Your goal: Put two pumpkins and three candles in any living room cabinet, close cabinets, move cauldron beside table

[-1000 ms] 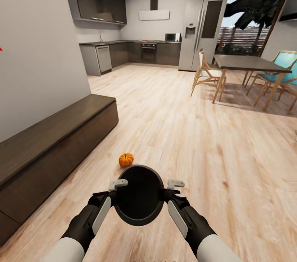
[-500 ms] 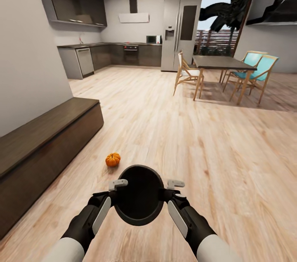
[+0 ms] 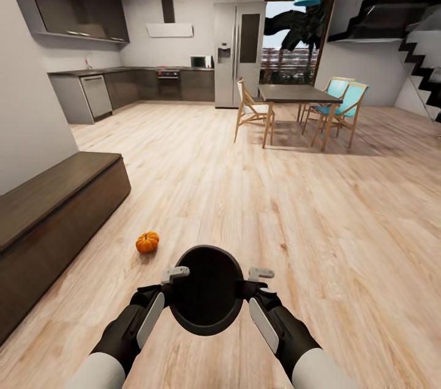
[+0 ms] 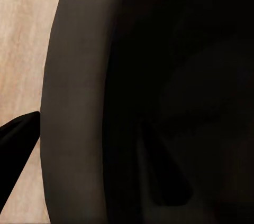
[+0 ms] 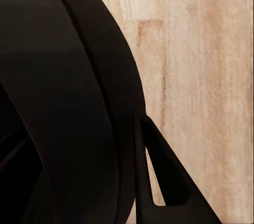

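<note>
The black cauldron (image 3: 206,288) hangs in front of me above the wooden floor, mouth up, held between both arms. My left gripper (image 3: 173,282) is shut on its left rim and my right gripper (image 3: 250,282) on its right rim. The left wrist view shows the cauldron wall (image 4: 79,102) with one finger (image 4: 16,150) outside it and another inside. In the right wrist view a finger (image 5: 164,182) lies against the cauldron (image 5: 63,102). One orange pumpkin (image 3: 147,242) sits on the floor ahead to the left. The low dark cabinet (image 3: 55,205) runs along the left wall, its fronts shut.
A dining table (image 3: 294,94) with wooden and teal chairs (image 3: 343,101) stands far ahead right. A grey kitchen (image 3: 153,83) and fridge (image 3: 239,52) line the back wall. A staircase (image 3: 422,70) rises at the far right. Wide floor lies between.
The whole view has swung to the right, so the camera moved: cabinet and pumpkin slid left in the picture and the staircase came in. The cauldron stays held the same way.
</note>
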`<state>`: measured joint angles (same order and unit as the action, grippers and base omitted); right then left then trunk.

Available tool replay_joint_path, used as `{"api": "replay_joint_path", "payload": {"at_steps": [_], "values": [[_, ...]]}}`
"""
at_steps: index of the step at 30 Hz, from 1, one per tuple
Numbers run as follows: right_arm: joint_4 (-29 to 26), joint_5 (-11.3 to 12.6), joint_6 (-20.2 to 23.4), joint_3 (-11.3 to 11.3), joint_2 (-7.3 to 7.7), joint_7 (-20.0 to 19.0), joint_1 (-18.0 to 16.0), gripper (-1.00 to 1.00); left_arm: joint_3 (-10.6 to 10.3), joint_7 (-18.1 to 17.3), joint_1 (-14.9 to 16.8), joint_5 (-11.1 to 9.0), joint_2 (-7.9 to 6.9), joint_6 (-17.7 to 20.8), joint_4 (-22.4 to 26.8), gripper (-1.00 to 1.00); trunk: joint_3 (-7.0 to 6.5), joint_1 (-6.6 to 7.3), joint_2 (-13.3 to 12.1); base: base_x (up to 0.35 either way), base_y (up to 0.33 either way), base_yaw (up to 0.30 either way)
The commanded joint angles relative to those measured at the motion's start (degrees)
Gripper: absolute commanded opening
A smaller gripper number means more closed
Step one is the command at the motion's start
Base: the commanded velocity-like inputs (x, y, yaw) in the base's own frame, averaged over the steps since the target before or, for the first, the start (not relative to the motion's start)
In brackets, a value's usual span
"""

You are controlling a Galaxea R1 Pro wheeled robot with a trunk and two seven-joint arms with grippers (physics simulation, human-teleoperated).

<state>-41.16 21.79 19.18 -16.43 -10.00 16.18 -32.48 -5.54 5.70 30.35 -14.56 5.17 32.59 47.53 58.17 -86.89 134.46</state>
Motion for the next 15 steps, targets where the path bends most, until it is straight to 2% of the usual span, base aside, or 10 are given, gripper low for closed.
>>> {"api": "replay_joint_path", "payload": {"at_steps": [1, 7, 15], "values": [[-0.09, 0.01, 0.24, -0.01, 0.0, 0.52, -0.04, -1.0, 0.09, 0.54, 0.05, -0.37, -0.06, 0.28, 0.84, -1.0, 0.0, 0.02, 0.03, -0.002, 0.0, -0.254], [-0.07, 0.01, 0.24, 0.02, 0.0, 0.52, -0.04, -1.0, 0.09, 0.54, 0.01, -0.38, 0.01, 0.28, 0.85, -1.0, -0.3, 0.02, 0.03, -0.008, 0.0, -0.254], [-0.08, 0.01, 0.24, 0.05, 0.0, 0.52, -0.04, -1.0, 0.09, 0.54, 0.0, -0.38, 0.01, 0.36, 0.84, -1.0, -0.7, 0.02, 0.03, -0.094, 0.0, -0.255]]}}
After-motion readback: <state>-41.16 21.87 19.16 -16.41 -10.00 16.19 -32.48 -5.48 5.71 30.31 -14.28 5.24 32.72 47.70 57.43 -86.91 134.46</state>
